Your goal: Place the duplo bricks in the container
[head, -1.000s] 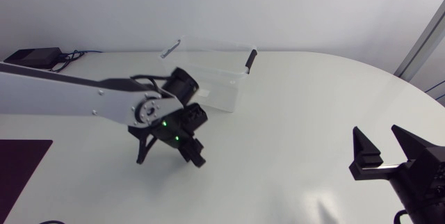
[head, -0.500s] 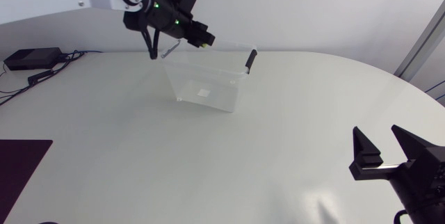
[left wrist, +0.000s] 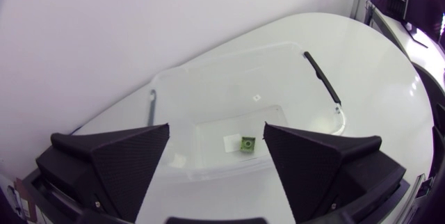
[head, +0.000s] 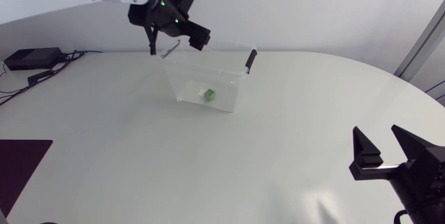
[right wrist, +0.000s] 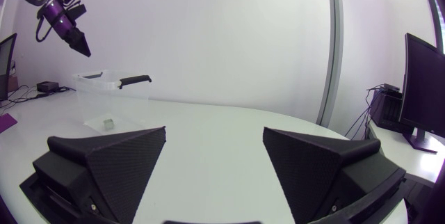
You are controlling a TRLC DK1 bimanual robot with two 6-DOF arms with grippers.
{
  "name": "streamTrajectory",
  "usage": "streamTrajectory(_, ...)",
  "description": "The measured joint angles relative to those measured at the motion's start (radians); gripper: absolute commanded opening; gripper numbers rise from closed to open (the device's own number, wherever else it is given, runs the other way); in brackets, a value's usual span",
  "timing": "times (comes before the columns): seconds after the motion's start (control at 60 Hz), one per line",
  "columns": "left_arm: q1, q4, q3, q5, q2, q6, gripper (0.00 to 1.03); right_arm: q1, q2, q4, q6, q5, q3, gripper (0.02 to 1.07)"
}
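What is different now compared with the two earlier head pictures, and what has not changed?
The left gripper rose from low over the table in front of the container to above its rim. It is open, and a green duplo brick, absent half a second ago, now lies on the container's floor, evidently dropped. The container and the open right gripper stayed in place.

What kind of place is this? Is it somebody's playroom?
It is more likely a robot lab than a playroom. Two black robot grippers, the left gripper and the right gripper, are at a plain white table. The only toy in view is one green brick in a clear container.
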Motion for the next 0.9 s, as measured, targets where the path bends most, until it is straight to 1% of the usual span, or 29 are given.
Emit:
streamTrajectory(0.117,0.035,0.012,-0.068,-0.047,-0.119,0.003,1.0,0.0,0.0,0.0,0.0,0.0,0.0,1.03)
streamTrajectory(0.217,0.071,0.045,-0.169,-0.095,-0.245,0.003,1.0,0.0,0.0,0.0,0.0,0.0,0.0,1.03)
streamTrajectory(0.3,0.091,0.089,-0.284,-0.164,-0.368,0.003,1.0,0.0,0.0,0.0,0.0,0.0,0.0,1.03)
streamTrajectory(0.35,0.091,0.127,-0.362,-0.213,-0.446,0.003,1.0,0.0,0.0,0.0,0.0,0.0,0.0,1.03)
streamTrajectory(0.45,0.089,0.174,-0.493,-0.286,-0.594,0.002,1.0,0.0,0.0,0.0,0.0,0.0,0.0,1.03)
streamTrajectory(0.567,0.067,0.183,-0.605,-0.395,-0.738,0.002,1.0,0.0,0.0,0.0,0.0,0.0,0.0,1.03)
streamTrajectory(0.617,0.037,0.185,-0.652,-0.448,-0.795,0.002,1.0,0.0,0.0,0.0,0.0,0.0,0.0,1.03)
streamTrajectory(0.683,-0.01,0.184,-0.705,-0.491,-0.859,0.002,1.0,0.0,0.0,0.0,0.0,0.0,0.0,1.03)
streamTrajectory(0.783,-0.049,0.18,-0.777,-0.513,-0.954,-0.002,1.0,0.0,0.0,0.0,0.0,0.0,0.0,1.03)
streamTrajectory(0.9,-0.047,0.174,-0.857,-0.526,-1.089,-0.021,1.0,0.0,0.0,0.0,0.0,0.0,0.0,1.03)
